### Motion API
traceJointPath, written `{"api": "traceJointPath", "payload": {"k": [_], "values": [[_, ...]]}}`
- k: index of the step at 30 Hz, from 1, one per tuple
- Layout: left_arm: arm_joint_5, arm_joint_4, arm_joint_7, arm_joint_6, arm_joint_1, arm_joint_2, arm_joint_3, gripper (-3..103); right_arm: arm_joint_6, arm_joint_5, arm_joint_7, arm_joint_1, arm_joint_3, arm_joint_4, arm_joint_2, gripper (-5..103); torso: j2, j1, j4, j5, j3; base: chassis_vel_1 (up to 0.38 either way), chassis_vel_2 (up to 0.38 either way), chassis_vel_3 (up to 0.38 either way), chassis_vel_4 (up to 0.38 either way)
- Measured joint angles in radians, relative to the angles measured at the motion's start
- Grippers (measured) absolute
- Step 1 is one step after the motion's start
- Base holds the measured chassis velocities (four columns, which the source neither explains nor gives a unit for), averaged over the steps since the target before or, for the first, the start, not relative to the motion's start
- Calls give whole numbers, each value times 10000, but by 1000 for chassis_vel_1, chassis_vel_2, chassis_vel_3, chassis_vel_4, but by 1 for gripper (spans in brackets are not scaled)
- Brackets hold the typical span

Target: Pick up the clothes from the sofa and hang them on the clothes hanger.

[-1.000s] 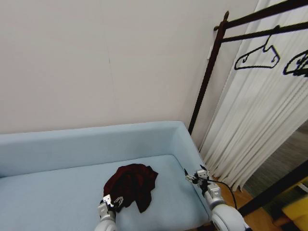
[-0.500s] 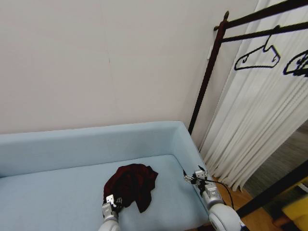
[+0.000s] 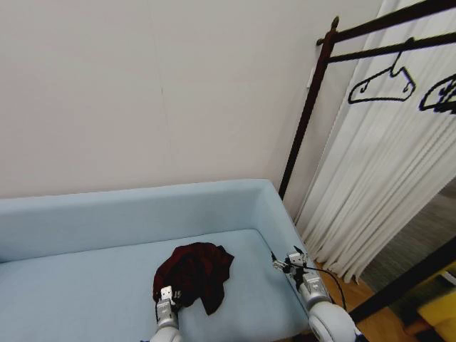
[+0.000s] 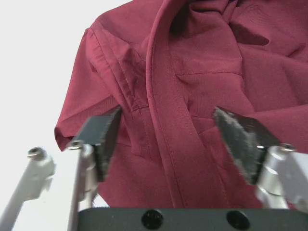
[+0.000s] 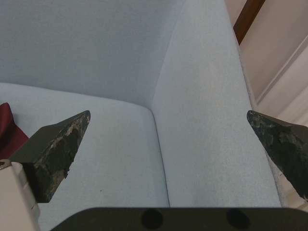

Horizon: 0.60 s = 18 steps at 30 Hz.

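empty left gripper (image 4: pixel 168 130) gaping above shirt (image 4: pixel 202 62) may catch just one loose fold; right gripper (image 3: pixel 288 262) idles agape beside it.

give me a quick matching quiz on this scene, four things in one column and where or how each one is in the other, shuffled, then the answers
Things:
1. dark red garment
2. left claw
3. right claw
4. black hanger

Places or states:
A. hanging on the bar of the rack
B. open, by the armrest of the sofa
C. crumpled on the sofa seat
D. open, straddling a fold of red fabric

Pairs: 1-C; 2-D; 3-B; 4-A
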Motion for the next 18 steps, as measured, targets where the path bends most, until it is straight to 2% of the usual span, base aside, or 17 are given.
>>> {"api": "traceJointPath", "payload": {"k": [4,6,7,11,18], "values": [[333,-121,1,-115,85,3,41,87,9,-19,-1,24,-27,-48,18,100,1,0,0,0,0,0,0,0,0],[429,-121,5,-152,97,2,62,87,14,-22,-1,32,-35,-61,21,100,0,0,0,0,0,0,0,0,0],[552,-96,23,-204,99,-3,82,92,17,-24,0,35,-44,-76,26,100,0,0,1,0,0,0,0,0,0],[838,146,114,-338,64,-21,115,97,25,-42,-1,42,-70,-96,45,100,0,0,0,0,0,0,0,0,0],[1408,604,520,-611,-23,20,56,89,45,-55,2,10,-72,-103,59,100,1,0,0,-1,0,0,0,0,0]]}}
